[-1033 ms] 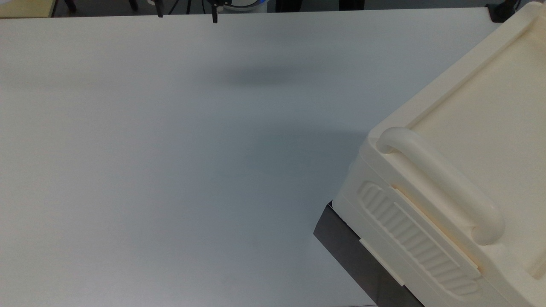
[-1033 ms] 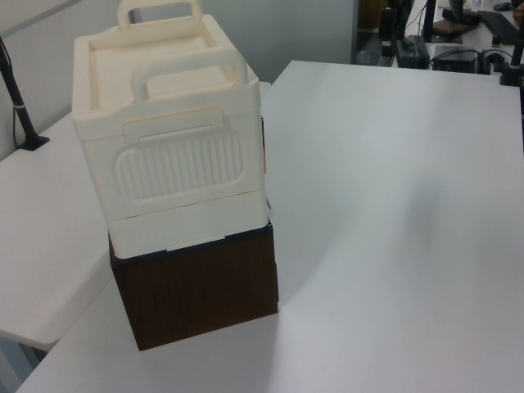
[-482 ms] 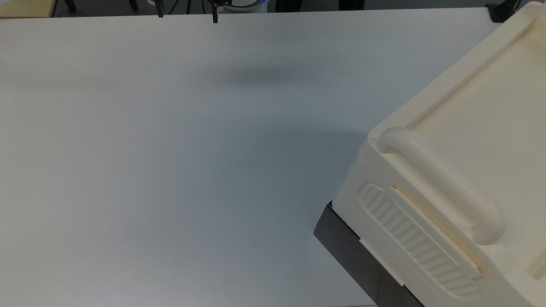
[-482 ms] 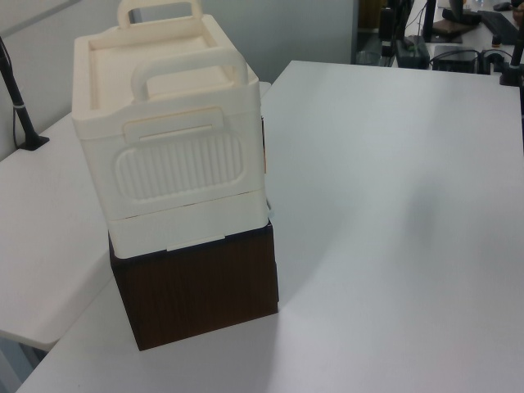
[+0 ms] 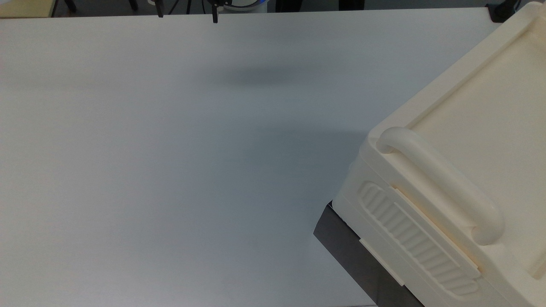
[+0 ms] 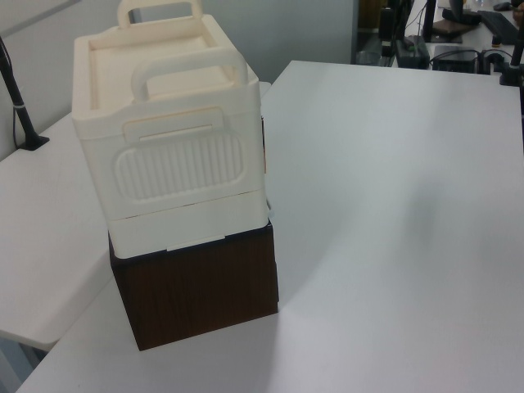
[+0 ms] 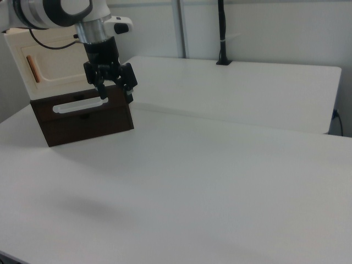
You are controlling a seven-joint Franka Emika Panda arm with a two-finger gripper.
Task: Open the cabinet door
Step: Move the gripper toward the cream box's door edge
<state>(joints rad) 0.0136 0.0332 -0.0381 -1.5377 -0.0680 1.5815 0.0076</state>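
Note:
The cabinet (image 5: 469,140) is a large cream box with a thick tubular top handle (image 5: 439,183), a ribbed oval side panel (image 6: 182,166) and a dark brown base (image 6: 196,286). In the right view, the cabinet door (image 7: 58,63) is the flat cream front with a recessed inset and an orange-brown strip (image 7: 34,70) at the right view's left. It lies flush against the box. My gripper (image 7: 116,97) hangs open high above the table's far edge in the top view, well away from the cabinet, holding nothing. The fingertips are far from the white bar handle (image 7: 77,105) on the base.
The cabinet stands at one end of a wide white table (image 5: 170,149). A second white table (image 7: 236,88) adjoins it behind, with a black pole (image 7: 221,33) clamped on it. Dark stands and cables (image 6: 409,41) sit past the far edge in the left view.
The faint shadow on the table in the top view has stayed in the same place. The cabinet has not moved.

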